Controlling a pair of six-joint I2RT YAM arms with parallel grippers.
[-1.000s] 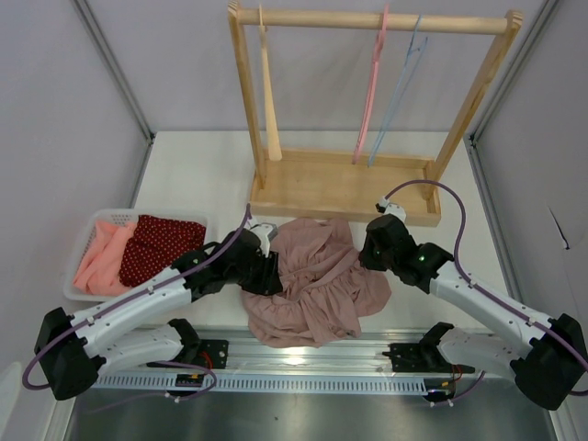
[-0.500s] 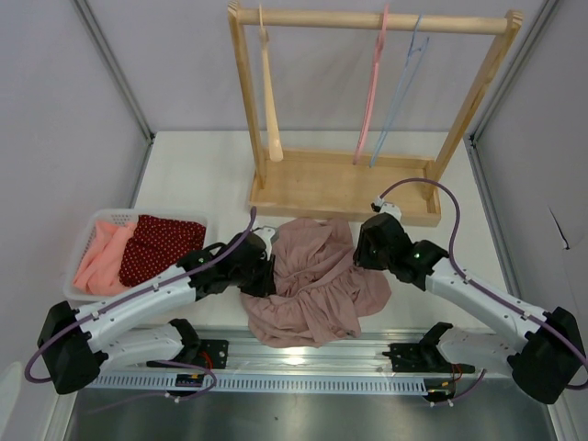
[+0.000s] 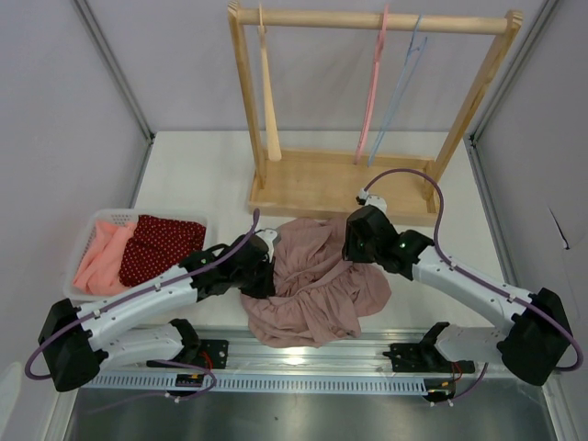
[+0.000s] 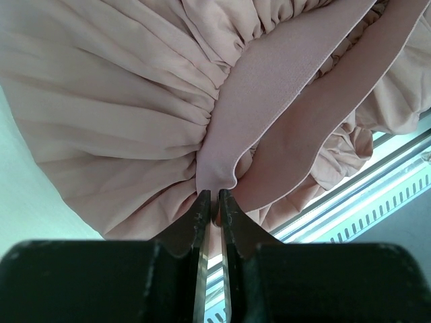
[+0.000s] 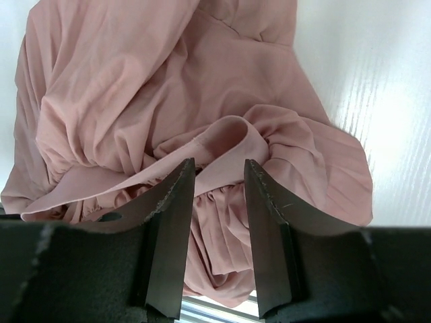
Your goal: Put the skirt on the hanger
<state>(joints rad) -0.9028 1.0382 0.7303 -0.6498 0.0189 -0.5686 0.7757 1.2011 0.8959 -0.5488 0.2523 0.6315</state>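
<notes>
The dusty-pink skirt [image 3: 317, 287] lies crumpled on the table between both arms. My left gripper [image 3: 265, 268] is at its left edge. In the left wrist view this gripper [image 4: 212, 200] is shut on a fold of the skirt's elastic waistband [image 4: 269, 101]. My right gripper [image 3: 355, 246] is at the skirt's upper right. In the right wrist view it [image 5: 218, 168] is open, its fingers either side of a loop of waistband on the skirt [image 5: 135, 101]. A pink hanger [image 3: 370, 92], a blue hanger [image 3: 401, 84] and a wooden hanger [image 3: 268, 92] hang on the rack.
The wooden rack [image 3: 342, 188] stands at the back centre, its base just behind the skirt. A white basket [image 3: 90, 230] with red and salmon clothes sits at the left. A metal rail [image 3: 303, 354] runs along the near edge.
My right gripper has moved left and forward onto the skirt's upper right part. My left gripper has barely moved, and the skirt looks much as before.
</notes>
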